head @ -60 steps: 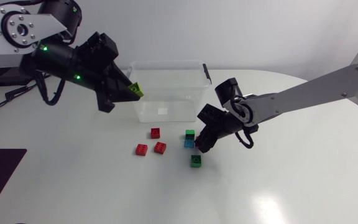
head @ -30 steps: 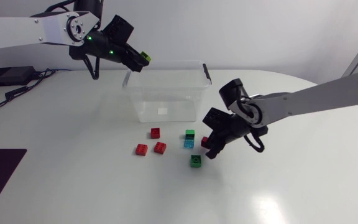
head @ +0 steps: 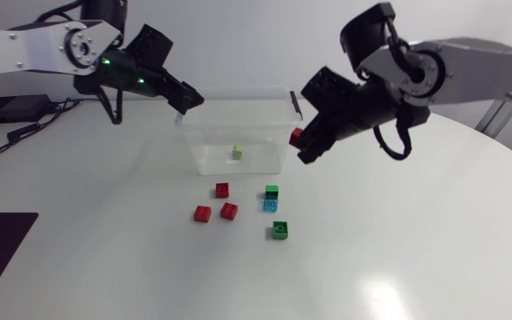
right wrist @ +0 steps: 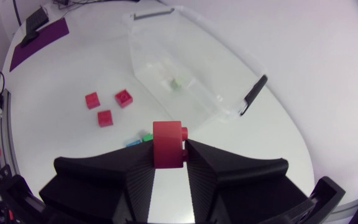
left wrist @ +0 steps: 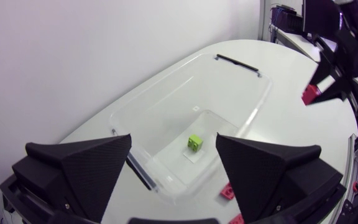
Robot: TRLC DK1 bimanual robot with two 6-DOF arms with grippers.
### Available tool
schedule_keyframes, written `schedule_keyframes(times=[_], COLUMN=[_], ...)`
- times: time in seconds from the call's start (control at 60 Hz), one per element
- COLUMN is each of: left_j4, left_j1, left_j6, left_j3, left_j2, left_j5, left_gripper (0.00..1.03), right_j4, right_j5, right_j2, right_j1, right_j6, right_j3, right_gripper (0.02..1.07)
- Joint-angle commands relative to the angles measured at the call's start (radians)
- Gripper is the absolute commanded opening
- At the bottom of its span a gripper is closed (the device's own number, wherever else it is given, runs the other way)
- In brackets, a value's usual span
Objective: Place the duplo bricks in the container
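- The left claw [head: 188,94] [left wrist: 174,140] is spread wide and holds nothing; it hangs over the far left corner of the container [head: 204,156] [left wrist: 166,81].
- A lime brick [head: 236,152] [left wrist: 195,142] [right wrist: 176,83] lies on the container's floor, the only one inside.
- The right claw [head: 302,142] [right wrist: 168,150] is closed on a red brick [head: 296,136] [right wrist: 168,143], one finger on each side. It holds the brick in the air just beside the container's [right wrist: 185,56] right end.
- On the table [head: 416,249] in front of the container lie three loose reds: one [head: 222,189] nearest the container, and two more [head: 203,213] [head: 229,211] side by side in front of it.
- To their right a green brick [head: 272,190] touches a blue brick [head: 270,204].
- A darker green brick [head: 279,230] sits apart, farthest from the container.
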Motion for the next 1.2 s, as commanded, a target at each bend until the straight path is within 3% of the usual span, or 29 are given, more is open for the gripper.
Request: schedule_keyframes(times=[0.0,0.217,0.3,0.483,0.617,0.7,0.8,0.833,1.0,1.183], left_j4=[-0.017,-0.090,-0.090,-0.059,-0.050,-0.050,-0.052,-0.052,-0.050,-0.049], left_j1=[0.002,-0.055,-0.092,-0.136,-0.161,-0.175,-0.201,-0.207,-0.228,-0.241], left_j6=[0.036,0.104,0.102,0.087,0.004,-0.042,-0.103,-0.122,-0.195,-0.258], left_j3=[-0.116,-0.354,-0.435,-0.512,-0.500,-0.483,-0.468,-0.461,-0.417,-0.395], left_j2=[-0.135,-0.266,-0.272,-0.227,-0.167,-0.125,-0.080,-0.071,0.017,0.106], left_j5=[0.021,0.021,-0.025,-0.080,-0.153,-0.187,-0.230,-0.239,-0.267,-0.328], left_gripper=[0.99,0.99,0.99,0.99,0.97,0.96,0.94,0.94,0.93,0.91], right_j4=[-0.019,-0.025,-0.025,-0.025,-0.022,-0.020,-0.019,-0.017,0.014,0.057], right_j5=[0.003,0.015,0.017,0.020,0.038,0.054,0.069,0.074,0.077,0.077], right_j2=[0.059,0.229,0.301,0.413,0.528,0.561,0.573,0.571,0.481,0.251], right_j1=[0.008,0.014,0.014,0.007,-0.012,-0.015,-0.012,-0.010,-0.012,0.004], right_j6=[0.039,0.079,0.083,0.097,0.114,0.123,0.134,0.137,0.143,0.154], right_j3=[0.104,0.336,0.415,0.546,0.636,0.661,0.670,0.669,0.572,0.303], right_gripper=[0.24,0.24,0.24,0.25,0.28,0.42,0.77,0.84,0.91,0.91])
